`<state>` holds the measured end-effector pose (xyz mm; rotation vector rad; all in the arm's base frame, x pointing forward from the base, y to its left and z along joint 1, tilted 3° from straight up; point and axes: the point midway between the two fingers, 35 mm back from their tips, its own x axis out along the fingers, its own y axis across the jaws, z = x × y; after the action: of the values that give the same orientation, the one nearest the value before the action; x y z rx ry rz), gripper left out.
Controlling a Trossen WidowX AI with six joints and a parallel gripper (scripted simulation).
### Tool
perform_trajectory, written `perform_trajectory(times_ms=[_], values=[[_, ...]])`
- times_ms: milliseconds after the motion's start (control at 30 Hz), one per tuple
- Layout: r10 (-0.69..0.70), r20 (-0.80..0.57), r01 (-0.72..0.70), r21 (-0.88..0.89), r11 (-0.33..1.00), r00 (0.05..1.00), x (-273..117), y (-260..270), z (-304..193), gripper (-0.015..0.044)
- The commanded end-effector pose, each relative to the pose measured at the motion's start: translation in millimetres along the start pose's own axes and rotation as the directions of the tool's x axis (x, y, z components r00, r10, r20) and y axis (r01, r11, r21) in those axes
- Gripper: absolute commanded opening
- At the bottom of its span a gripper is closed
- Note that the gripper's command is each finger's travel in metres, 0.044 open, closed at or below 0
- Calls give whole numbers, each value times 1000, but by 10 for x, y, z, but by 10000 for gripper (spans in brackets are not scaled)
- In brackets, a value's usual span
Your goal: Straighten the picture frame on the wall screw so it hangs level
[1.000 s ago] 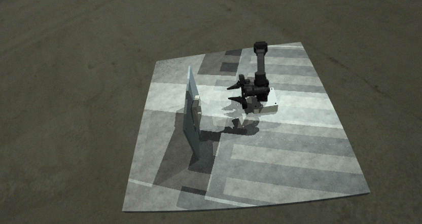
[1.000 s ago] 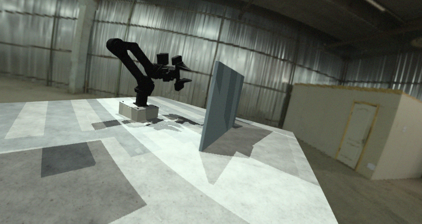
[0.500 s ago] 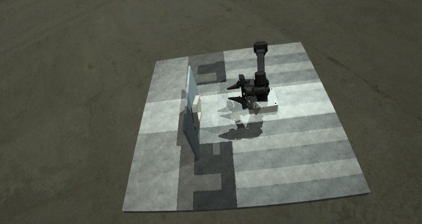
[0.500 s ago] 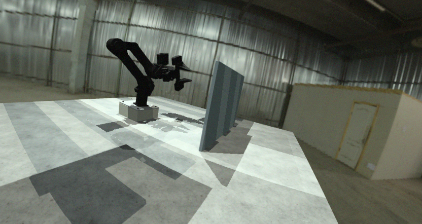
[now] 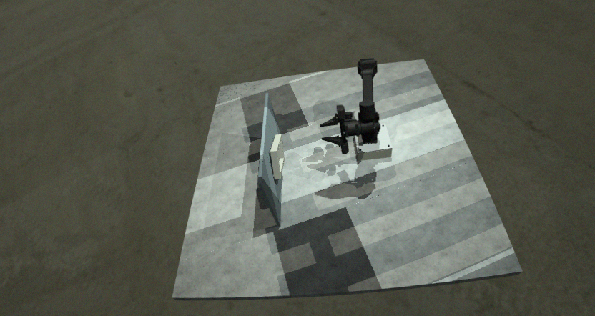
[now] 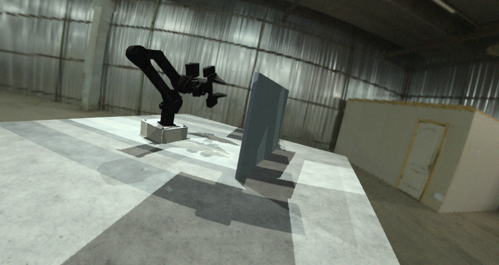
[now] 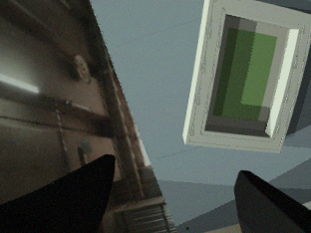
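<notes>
Beyond the pale, grey-patched tabletop, we see a dim, bare floor and a wall of corrugated metal sheets; a low hut with a yellow-trimmed door stands to one side. Shadows lie in hard-edged blocks across our surface. A blue-grey panel stands upright on it, and the cream picture frame is on the panel's face toward our arm — its green picture facing us too. In the wrist view the frame's long axis runs steeply up and down, leaning over at the top to the right. Our gripper is short of the frame, well apart from it — its fingers spread, with nothing between them.
</notes>
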<state>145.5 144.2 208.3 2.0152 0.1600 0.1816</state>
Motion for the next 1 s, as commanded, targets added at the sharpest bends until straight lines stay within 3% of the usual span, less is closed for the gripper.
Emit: perform_trajectory(times_ms=[0,367,767,967], values=[[0,3,0,3,1000,1000,-1,-2,7,260],[2,-13,-3,-33,999,1000,39,-31,-32,260],[9,-2,-9,-2,1000,1000,597,-359,109,260],[6,1,-6,4,1000,1000,647,-376,146,260]])
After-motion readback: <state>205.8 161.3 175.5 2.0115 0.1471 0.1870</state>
